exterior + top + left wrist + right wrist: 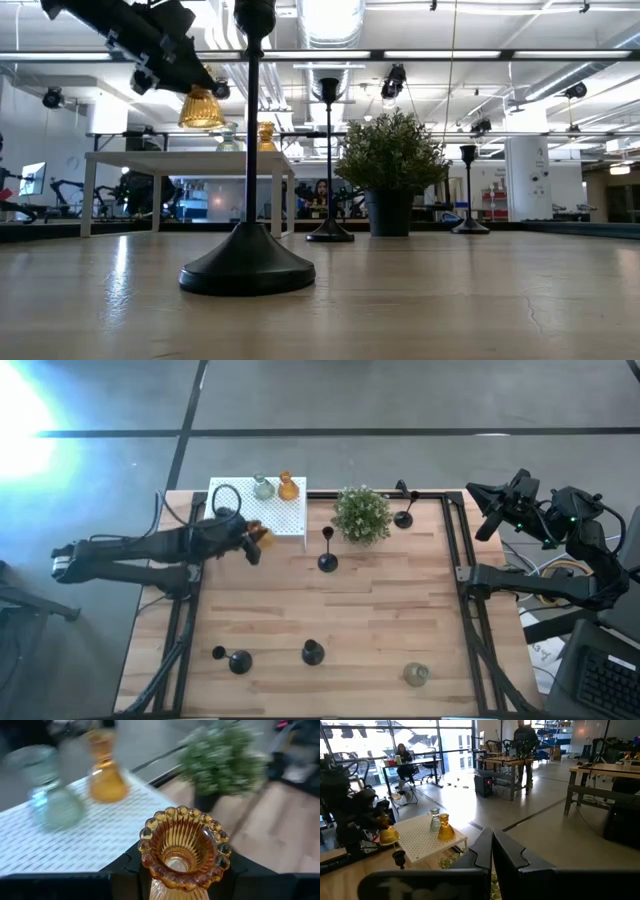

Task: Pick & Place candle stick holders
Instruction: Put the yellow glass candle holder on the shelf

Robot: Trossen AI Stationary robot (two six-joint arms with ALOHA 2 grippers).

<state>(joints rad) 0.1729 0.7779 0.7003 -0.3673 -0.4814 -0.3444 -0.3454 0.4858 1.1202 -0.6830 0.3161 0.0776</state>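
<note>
My left arm reaches across the table's far left side, wrist tilted downward, my left gripper (255, 538) raised off the surface with fingers clamped on a load. My right arm waits folded beyond the table's right edge, right gripper (492, 851) fingers pressed together.

Bright overhead ceiling lights (330, 15) flood the room, and a strong white glare burns out the floor beyond the table's (380, 620) far-left corner. Daylight enters through windows (420, 740). The left wrist view is motion-blurred: the plant (225, 762) and clear holder (50, 795) smear.
</note>
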